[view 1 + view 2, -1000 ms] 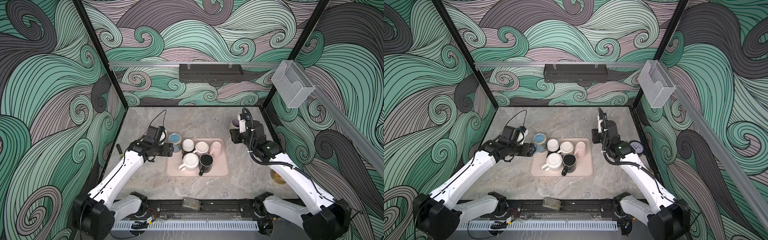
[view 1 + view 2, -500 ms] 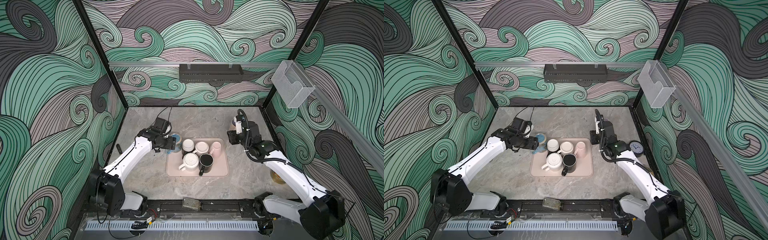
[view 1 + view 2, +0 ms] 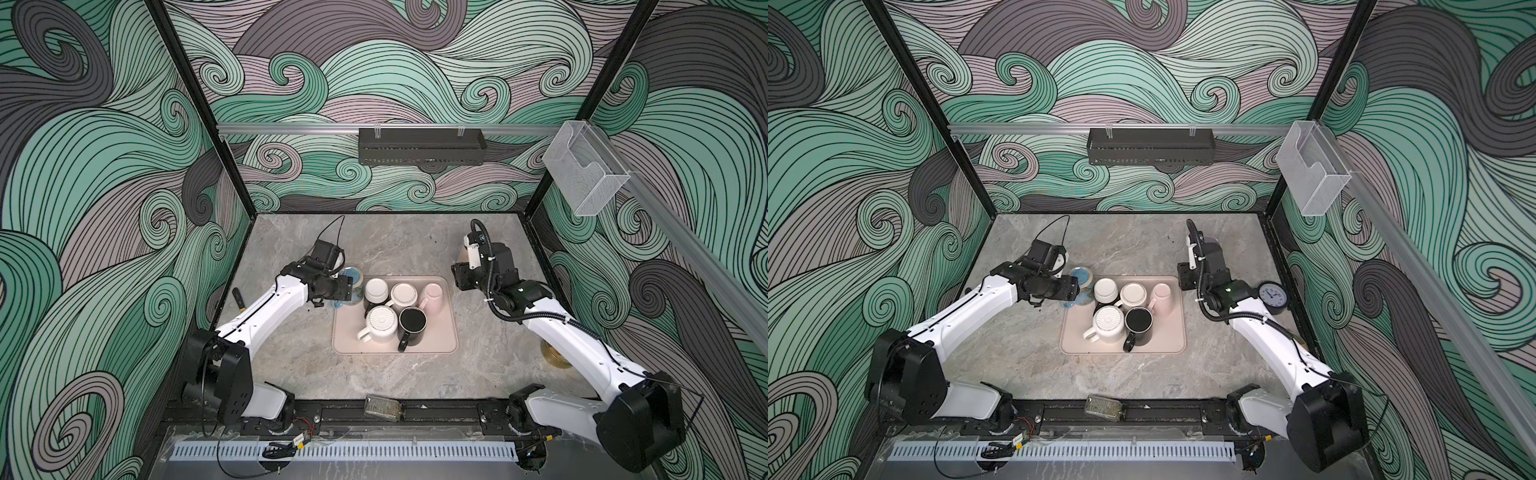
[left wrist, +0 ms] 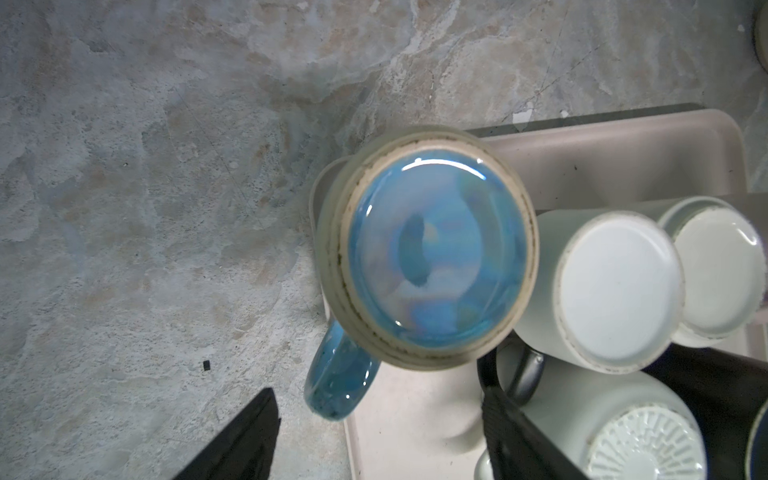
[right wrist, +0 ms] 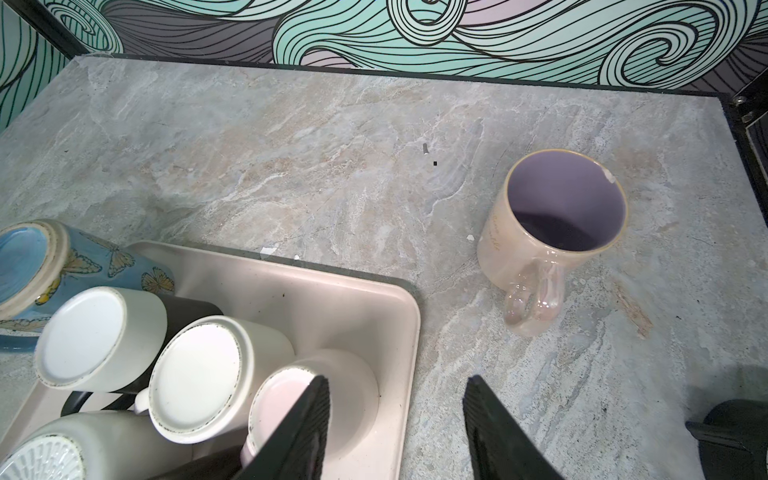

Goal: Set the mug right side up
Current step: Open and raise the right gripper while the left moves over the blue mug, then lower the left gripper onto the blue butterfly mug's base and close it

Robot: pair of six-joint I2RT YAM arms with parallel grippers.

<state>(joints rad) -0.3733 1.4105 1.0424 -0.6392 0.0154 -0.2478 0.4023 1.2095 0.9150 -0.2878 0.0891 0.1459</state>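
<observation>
The left gripper (image 4: 374, 395) has swung in over the inverted glossy blue butterfly-print ceramic mug (image 4: 428, 249) at the beige plastic tray's (image 3: 444, 332) far-left corner, jaws open yet narrowing, probably to grasp it; the right gripper (image 5: 395, 382) hangs open, empty.

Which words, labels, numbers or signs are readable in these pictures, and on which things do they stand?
No text can be read in any view.
Cream mug: gold script on its side, too blurred to read.
Clock: numbers on the dial, too small to read.
Blue mug: butterflies only, no words.
</observation>
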